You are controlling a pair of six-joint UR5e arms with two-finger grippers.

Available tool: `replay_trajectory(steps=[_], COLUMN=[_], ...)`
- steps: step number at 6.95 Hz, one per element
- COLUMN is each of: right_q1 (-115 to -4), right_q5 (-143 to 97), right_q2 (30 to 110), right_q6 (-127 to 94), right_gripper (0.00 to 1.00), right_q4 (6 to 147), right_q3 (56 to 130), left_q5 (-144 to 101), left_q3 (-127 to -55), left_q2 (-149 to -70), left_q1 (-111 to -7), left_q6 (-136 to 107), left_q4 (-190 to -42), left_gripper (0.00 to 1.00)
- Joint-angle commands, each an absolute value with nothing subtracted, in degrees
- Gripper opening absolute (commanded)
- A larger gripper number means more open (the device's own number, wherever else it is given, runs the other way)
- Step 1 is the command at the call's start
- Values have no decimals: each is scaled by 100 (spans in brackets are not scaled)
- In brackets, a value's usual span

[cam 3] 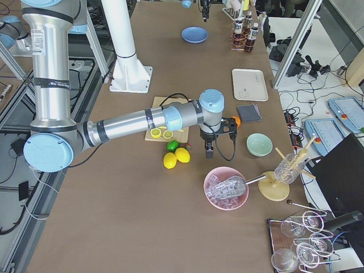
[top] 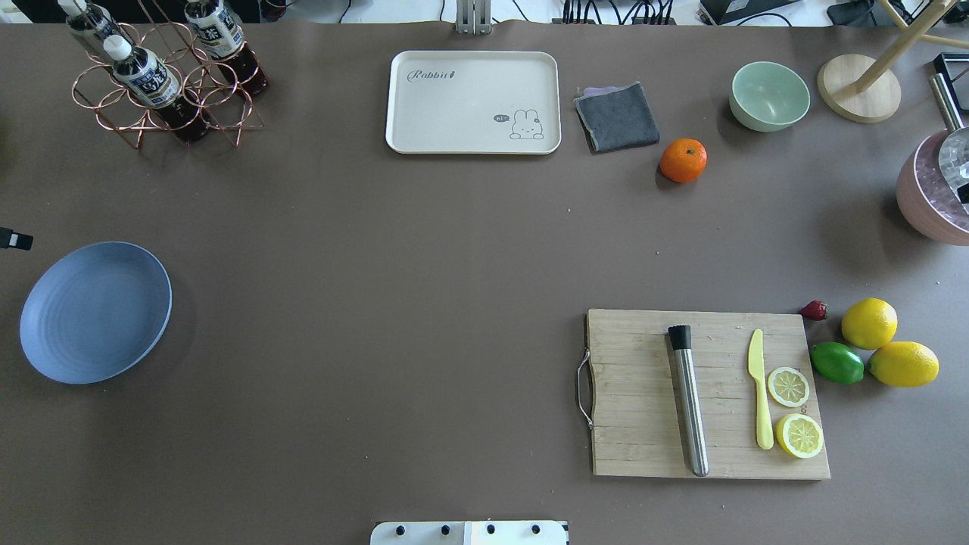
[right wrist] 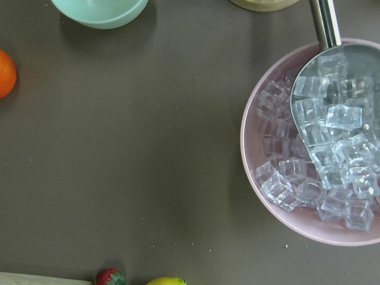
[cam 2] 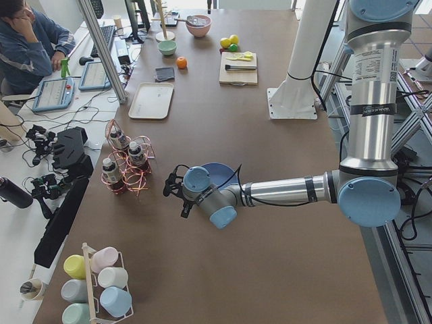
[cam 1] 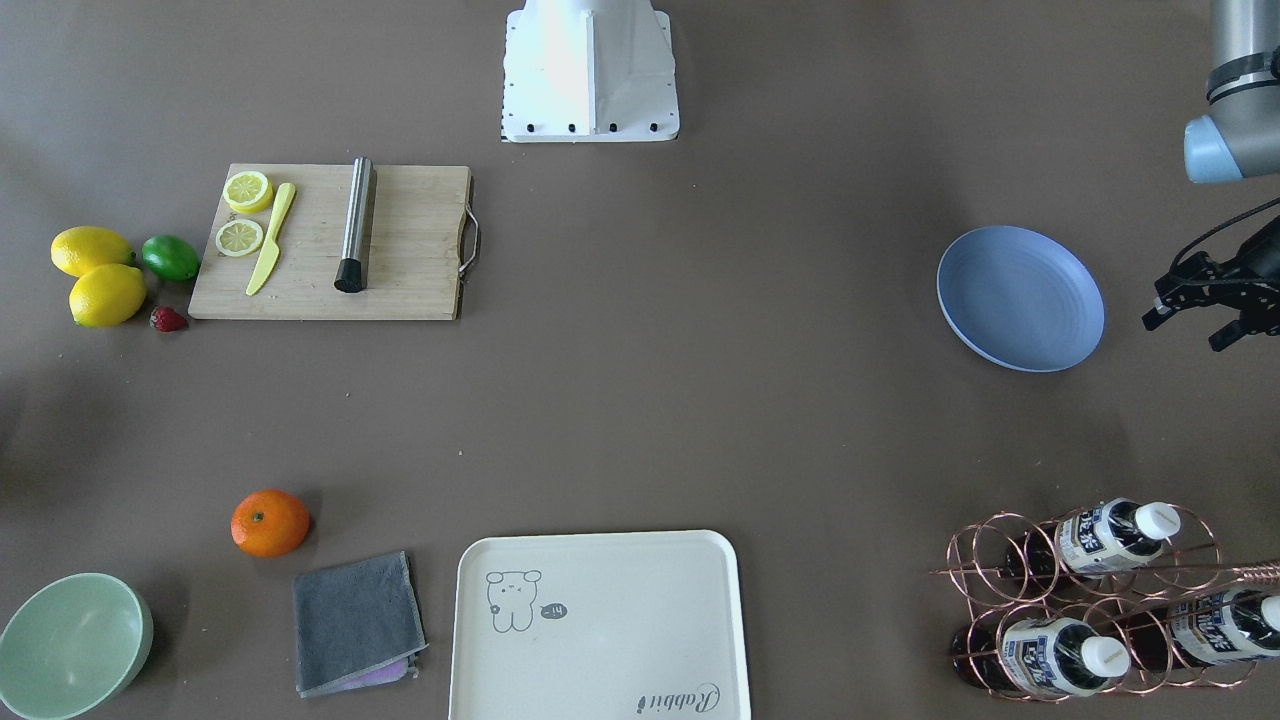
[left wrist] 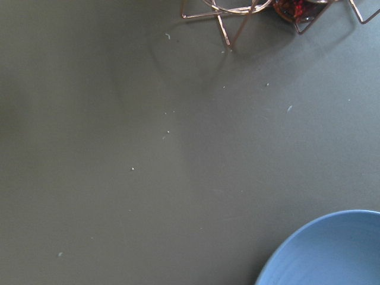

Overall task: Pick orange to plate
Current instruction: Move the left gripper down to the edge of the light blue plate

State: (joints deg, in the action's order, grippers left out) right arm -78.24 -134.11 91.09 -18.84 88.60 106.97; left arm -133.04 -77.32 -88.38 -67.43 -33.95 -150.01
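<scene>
The front-facing view shows the left gripper [cam 1: 1190, 325] well, cut by the picture edge; its fingers [cam 1: 1160, 312] stand apart, near the round light-blue plate [top: 95, 312]. Wide bare brown surface [top: 378, 303] follows. The small bright-orange orange [top: 683, 160] lies just beside the folded grey cloth [top: 617, 116]. The right gripper [cam 3: 209, 151] shows only from the side; whether its fingers are apart, I cannot tell.

Left arm [cam 2: 283, 191] and right arm [cam 3: 131, 122] stretched level.
Left gripper [cam 1: 1185, 332] hangs, fingers spread; right gripper [cam 3: 209, 151] points down, jaws unreadable.
</scene>
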Motion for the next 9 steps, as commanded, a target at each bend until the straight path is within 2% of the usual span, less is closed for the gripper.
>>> replay_trajectory(steps=[1,2,3,4,5,6,8,9], right_q1=[-7717,-7717,-7717,-7717,-7717,-7717,-7717,-7717], right_q5=[-13377,-13377,-13377,-13377,-13368,-13377,-13377,-13377], right_q2=[9114,9114,9149,9149,9149,9149,9149,9149], right_q6=[-1978,-1978,-1978,-1978,-1978,-1978,-1978,-1978], right_gripper=[100,100,100,100,100,100,100,100], right_q4=[8859,8825,8633,8622,8622,8622,8622,8622], right_q3=[10740,10749,10732,10723,10731,10731,10731,10723], left_q5=[-12808,-12780,-12779,-12840,-12876,-13085,-13096,-13096], left_q3=[-7463,-7418,-7409,-7444,-7470,-7488,-7488,-7506], left_q2=[-8807,-8807,-8737,-8649,-8622,-8622,-8622,-8622], left_q1=[-6137,-6039,-6029,-6029,-6021,-6021,-6021,-6021], left_q6=[-3753,-3753,-3753,-3779,-3797,-3797,-3788,-3797], left_q4=[-15555,-15609,-15783,-15977,-15996,-16005,-15996,-16005], left_gripper=[98,97,89,66,29,9,7,0])
